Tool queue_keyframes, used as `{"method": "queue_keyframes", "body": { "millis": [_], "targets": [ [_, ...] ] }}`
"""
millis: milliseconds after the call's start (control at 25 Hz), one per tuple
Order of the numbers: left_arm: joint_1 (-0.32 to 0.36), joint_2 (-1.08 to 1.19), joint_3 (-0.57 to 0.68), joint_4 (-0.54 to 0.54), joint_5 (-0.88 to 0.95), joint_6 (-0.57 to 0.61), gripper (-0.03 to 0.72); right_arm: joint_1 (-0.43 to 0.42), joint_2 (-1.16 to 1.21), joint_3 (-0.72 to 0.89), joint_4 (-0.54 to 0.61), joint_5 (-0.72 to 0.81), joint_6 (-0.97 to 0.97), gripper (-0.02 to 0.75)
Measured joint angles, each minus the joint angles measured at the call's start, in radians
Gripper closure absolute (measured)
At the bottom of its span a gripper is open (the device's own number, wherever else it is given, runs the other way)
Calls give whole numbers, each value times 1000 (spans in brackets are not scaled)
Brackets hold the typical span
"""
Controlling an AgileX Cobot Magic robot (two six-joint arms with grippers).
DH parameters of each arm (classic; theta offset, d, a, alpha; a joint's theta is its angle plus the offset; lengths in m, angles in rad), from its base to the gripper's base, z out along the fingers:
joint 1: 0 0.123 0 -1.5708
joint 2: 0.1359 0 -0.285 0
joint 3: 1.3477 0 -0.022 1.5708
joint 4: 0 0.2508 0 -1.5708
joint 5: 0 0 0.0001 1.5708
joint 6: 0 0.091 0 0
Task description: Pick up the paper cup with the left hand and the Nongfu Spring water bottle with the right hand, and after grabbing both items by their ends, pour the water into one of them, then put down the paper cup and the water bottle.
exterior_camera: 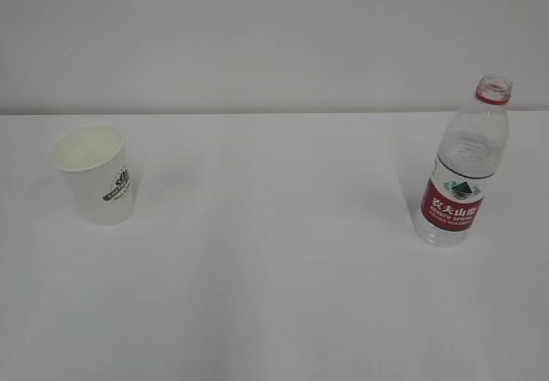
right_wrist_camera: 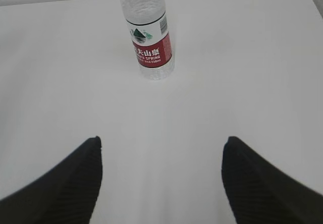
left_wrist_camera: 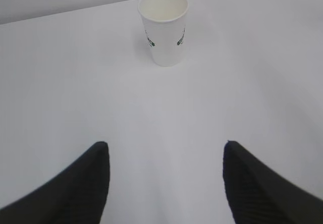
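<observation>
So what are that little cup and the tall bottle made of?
The cup looks like matte white paper, opaque, with a thin rolled rim and a printed green logo. The bottle looks like clear, glossy thin plastic: see-through ribbed walls, red wrap label, red neck ring, no cap on.

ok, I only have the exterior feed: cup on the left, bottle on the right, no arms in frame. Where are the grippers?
Observer: The left gripper is open, set back from the paper cup and lined up on it, bare table between.
Operator: And the right one?
Observer: The right gripper is open too, short of the Nongfu Spring water bottle, touching nothing.
Operator: Anything in the cup?
Observer: The left wrist view looks into its mouth: only white inside, with no waterline I can make out.
</observation>
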Motion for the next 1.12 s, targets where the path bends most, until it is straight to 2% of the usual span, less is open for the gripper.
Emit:
{"method": "queue_keyframes", "body": {
  "millis": [1120],
  "targets": [
    [0, 0, 0, 0, 0, 0, 172, 0, 0, 0, 0, 0, 0, 183]
  ]
}}
